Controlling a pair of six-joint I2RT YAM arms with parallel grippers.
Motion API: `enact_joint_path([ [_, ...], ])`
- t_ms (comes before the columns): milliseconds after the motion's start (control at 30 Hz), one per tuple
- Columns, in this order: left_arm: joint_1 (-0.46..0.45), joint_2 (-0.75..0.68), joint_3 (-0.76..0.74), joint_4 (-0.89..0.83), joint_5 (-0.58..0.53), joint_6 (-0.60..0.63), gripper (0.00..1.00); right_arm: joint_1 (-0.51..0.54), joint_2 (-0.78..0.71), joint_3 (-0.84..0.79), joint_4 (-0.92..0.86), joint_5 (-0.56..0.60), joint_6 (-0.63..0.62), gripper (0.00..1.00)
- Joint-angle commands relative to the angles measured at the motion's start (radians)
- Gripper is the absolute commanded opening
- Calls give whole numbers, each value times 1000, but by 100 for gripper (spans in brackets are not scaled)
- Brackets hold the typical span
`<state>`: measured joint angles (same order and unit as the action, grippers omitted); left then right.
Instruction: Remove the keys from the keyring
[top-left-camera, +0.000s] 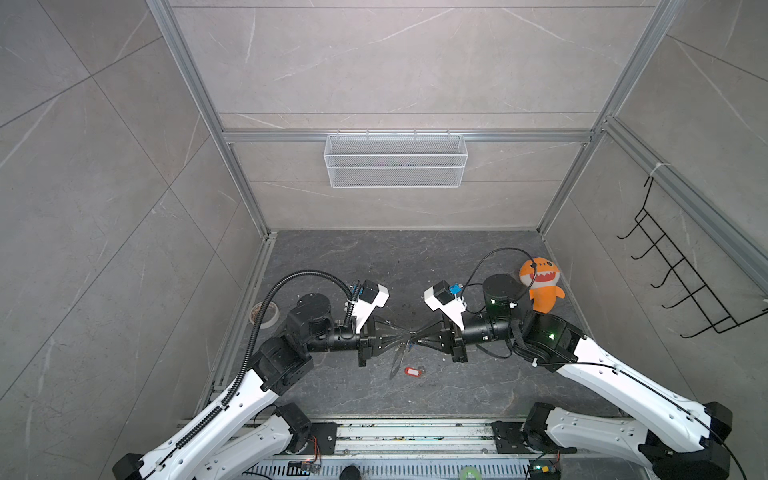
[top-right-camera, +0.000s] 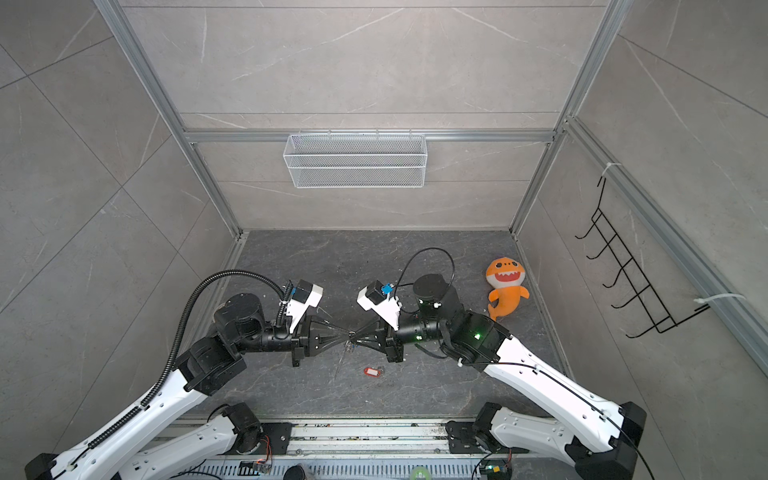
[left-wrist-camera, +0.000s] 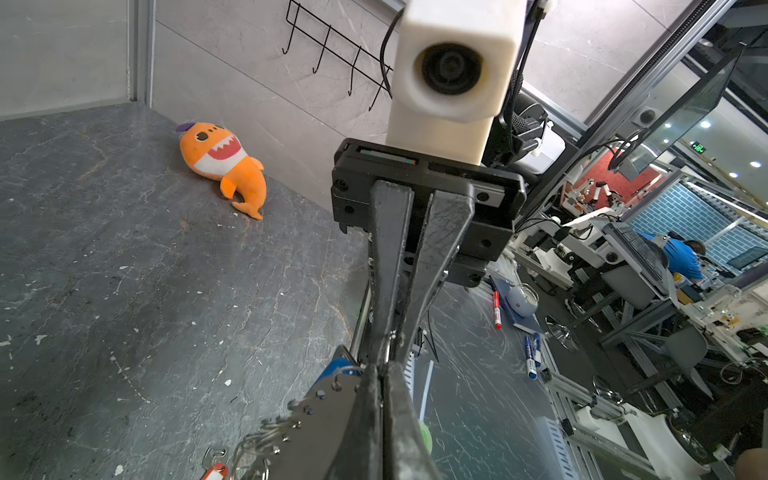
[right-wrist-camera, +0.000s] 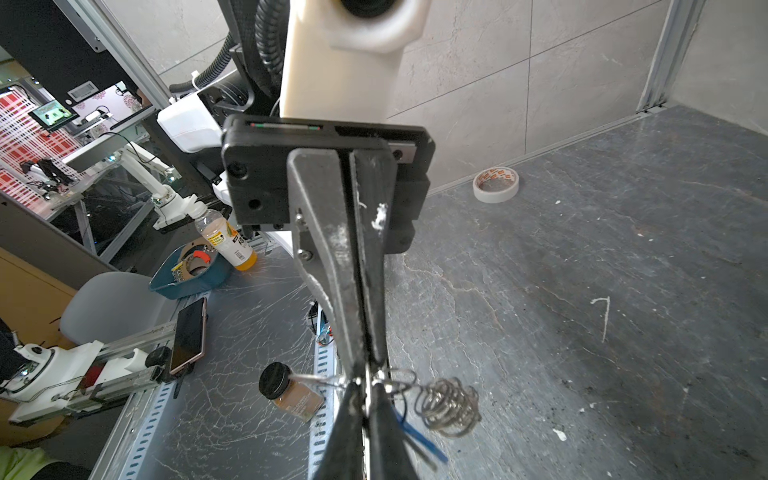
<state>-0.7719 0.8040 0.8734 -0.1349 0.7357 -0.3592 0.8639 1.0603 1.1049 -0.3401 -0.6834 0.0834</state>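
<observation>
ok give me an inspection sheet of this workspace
surface: dark grey stone-look tabletop, white flecks
job's things: flat grey oval keyring held in the air, blue-tagged key by its rings; red-tagged key loose on the tabletop
clutter: orange plush shark, white tape roll
grippers: left gripper jaws shut on the keyring; right gripper jaws together at its small rings
cables: black corrugated conduit on left arm, thin black cable loop on right
surroundings: white mesh basket, black wire hook rack on tiled walls

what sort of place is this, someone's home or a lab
Most likely a robotics lab test cell: the tiled booth is framed in aluminium rails, and beyond it the wrist views show another white robot arm and a person in blue at work.
</observation>
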Motion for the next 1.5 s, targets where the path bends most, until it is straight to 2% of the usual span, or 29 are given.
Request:
enact_joint_path([
  [0,-7,-32,33,7,-18,25,0,1,-25,-13,30,60,1,21],
  [100,-6,-51,37,-8,-39,38,0,1,-79,-39,24,110,3,32],
  [267,-6,-73,31,2,-47,42,0,1,-171,-100,62,140,13,40],
  [467,-7,-106,-14,93,-30,24,0,1,-206,-160,215,121,76,41],
  [633,-7,-119,-47,170,-22,-13,0,0,-179,-167,332,96,139,42],
  [967,-7,-139,-74,228,-43,-44,0,3,-117,-166,421,32,197,41],
  [1233,-6,-162,-77,202,-115,-64,0,26,-126,-193,316,132,119,41],
  [1467,-7,-158,-62,163,-137,-79,0,98,-117,-211,260,268,38,42],
])
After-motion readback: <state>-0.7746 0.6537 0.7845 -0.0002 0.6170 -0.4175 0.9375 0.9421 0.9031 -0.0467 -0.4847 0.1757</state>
